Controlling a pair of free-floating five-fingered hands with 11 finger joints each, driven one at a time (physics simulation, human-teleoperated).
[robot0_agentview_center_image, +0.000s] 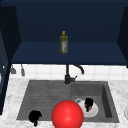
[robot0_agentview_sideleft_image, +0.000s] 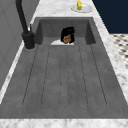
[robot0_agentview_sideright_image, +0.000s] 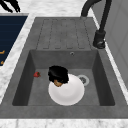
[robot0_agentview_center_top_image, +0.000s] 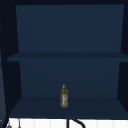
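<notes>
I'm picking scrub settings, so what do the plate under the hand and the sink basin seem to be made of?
The plate under the right hand looks like glazed white ceramic: plain, smooth, evenly bright. It could equally be plastic. The sink basin looks like matte grey stone or composite: mottled, dull, without metallic shine. The drainboard has the same speckled finish, with moulded grooves.
</notes>
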